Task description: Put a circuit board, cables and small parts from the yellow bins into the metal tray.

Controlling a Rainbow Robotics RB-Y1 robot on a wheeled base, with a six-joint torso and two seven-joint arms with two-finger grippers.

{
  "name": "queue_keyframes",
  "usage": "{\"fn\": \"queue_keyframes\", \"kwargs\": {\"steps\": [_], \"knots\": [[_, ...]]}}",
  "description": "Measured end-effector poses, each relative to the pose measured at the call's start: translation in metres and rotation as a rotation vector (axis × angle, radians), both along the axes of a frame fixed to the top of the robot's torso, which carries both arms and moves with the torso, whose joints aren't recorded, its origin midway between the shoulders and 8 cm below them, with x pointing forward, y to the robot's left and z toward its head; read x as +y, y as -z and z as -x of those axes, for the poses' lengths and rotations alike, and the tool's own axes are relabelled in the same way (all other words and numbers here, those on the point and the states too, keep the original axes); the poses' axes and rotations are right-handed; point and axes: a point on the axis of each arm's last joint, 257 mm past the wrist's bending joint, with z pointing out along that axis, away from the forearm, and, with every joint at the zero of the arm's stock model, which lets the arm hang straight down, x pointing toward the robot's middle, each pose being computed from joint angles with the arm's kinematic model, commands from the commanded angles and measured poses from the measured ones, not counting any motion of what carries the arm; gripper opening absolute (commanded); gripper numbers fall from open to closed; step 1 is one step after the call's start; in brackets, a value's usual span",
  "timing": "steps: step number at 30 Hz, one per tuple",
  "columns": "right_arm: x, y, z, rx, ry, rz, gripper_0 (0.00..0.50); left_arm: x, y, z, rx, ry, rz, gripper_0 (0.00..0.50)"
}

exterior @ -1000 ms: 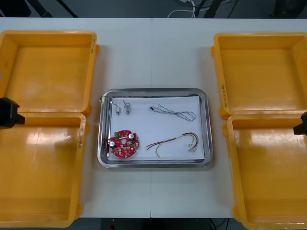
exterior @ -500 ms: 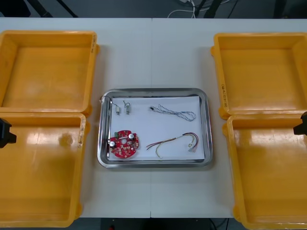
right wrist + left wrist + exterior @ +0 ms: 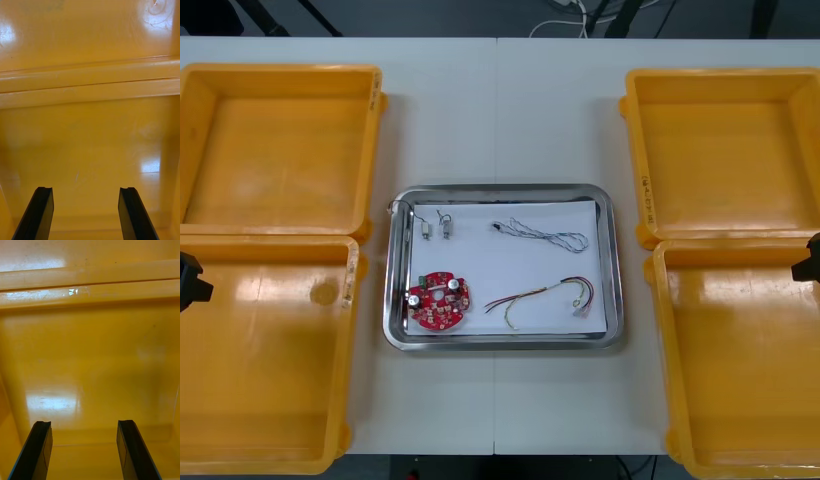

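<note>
The metal tray [image 3: 612, 250], white inside, lies at the table's middle. In it are a round red circuit board [image 3: 438, 299], two small metal parts [image 3: 434, 225], a twisted blue and white cable [image 3: 542, 235] and a red and yellow cable [image 3: 545, 296]. My left gripper [image 3: 84, 450] stands open over the bare floor of the near left yellow bin [image 3: 93, 363], its arm at the far left edge [image 3: 190, 278]. Over the near right yellow bin [image 3: 90, 142], my right gripper [image 3: 88, 213] is open too, its arm at the right edge [image 3: 810, 260].
Four yellow bins stand beside the tray: far left [image 3: 280, 150], near left [image 3: 265, 365], far right [image 3: 725, 150], near right [image 3: 740, 365]. Their floors show nothing inside. Bare table lies ahead of and behind the tray.
The left arm has drawn back toward the left edge of the front view, with less of it showing. The right arm and the tray's contents are unchanged.
</note>
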Motion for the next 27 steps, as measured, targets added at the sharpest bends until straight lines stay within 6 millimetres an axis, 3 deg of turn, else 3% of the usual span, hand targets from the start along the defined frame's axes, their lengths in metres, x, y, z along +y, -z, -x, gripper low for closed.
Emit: {"fn": "queue_keyframes", "kwargs": {"steps": [27], "knots": [[0.0,0.0,0.0,0.0,0.0,0.0,0.5,-0.0012,-0.0023,-0.0047,-0.02,0.002,0.005,0.5]]}}
